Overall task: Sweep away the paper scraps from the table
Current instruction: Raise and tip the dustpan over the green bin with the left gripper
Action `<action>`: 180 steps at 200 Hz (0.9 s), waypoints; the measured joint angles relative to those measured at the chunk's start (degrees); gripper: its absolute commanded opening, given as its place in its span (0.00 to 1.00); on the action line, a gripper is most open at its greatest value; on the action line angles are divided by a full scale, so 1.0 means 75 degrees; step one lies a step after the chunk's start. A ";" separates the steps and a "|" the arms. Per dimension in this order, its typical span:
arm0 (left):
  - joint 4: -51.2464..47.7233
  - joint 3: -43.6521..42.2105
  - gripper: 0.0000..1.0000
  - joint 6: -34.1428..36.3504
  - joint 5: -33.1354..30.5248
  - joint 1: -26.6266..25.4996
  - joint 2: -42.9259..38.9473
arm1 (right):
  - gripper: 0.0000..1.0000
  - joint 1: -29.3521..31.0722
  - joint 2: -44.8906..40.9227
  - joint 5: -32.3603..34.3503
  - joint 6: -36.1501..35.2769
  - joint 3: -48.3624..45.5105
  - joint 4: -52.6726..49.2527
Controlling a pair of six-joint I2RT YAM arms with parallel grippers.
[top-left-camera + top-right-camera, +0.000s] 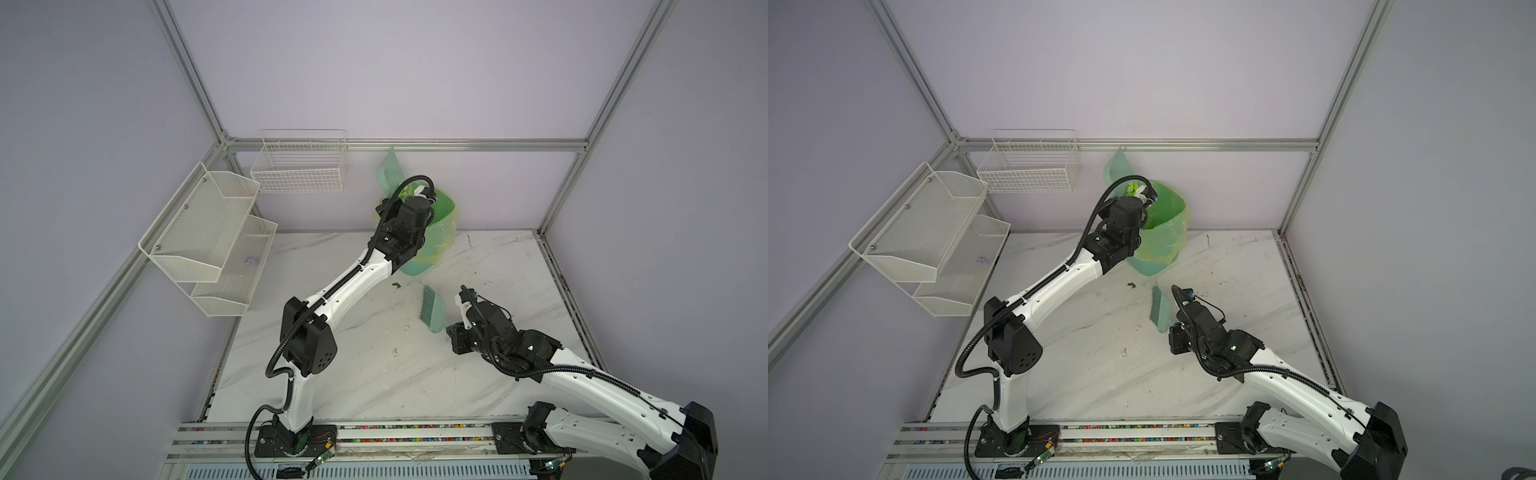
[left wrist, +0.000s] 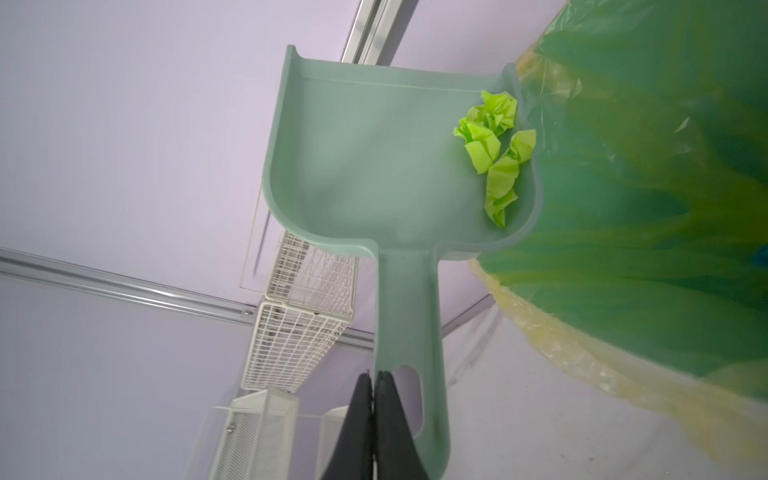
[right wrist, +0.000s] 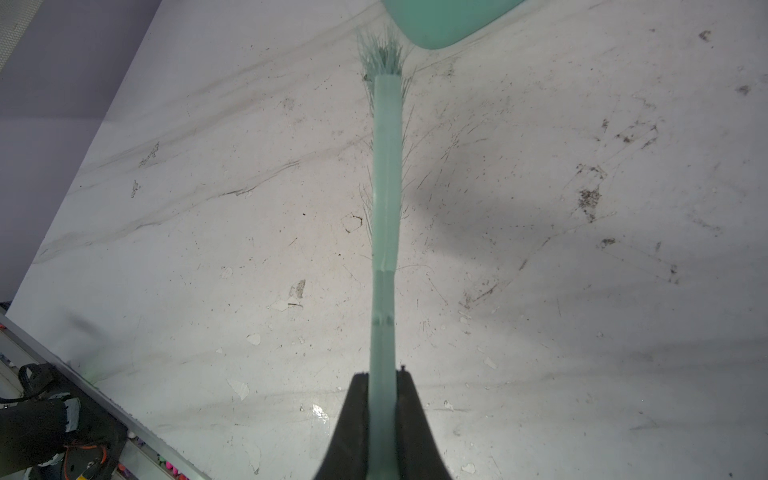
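Note:
Several neon yellow-green paper scraps (image 2: 494, 153) lie bunched against one side wall of a pale green dustpan (image 2: 374, 158). My left gripper (image 2: 374, 376) is shut on the dustpan's handle and holds the pan raised and tipped beside the rim of the green bagged bin (image 2: 648, 199). In a top view the scraps (image 1: 1133, 189) show at the bin's (image 1: 1163, 224) mouth. My right gripper (image 3: 384, 376) is shut on the handle of a green brush (image 3: 386, 174), whose bristles (image 1: 428, 307) are held above the table (image 1: 374, 374) in front of the bin. I see no bright scraps on the table.
A small dark olive speck (image 1: 396, 285) lies on the table left of the brush. A white wire basket (image 1: 299, 166) and a two-tier mesh shelf (image 1: 208, 232) hang on the left walls. An aluminium rail (image 1: 374, 432) with coloured beads runs along the front.

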 measured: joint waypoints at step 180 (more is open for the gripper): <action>0.3931 -0.3098 0.00 0.3990 0.0650 -0.0356 -0.0516 | 0.00 0.0000 -0.0204 0.0052 0.0032 0.0041 -0.0166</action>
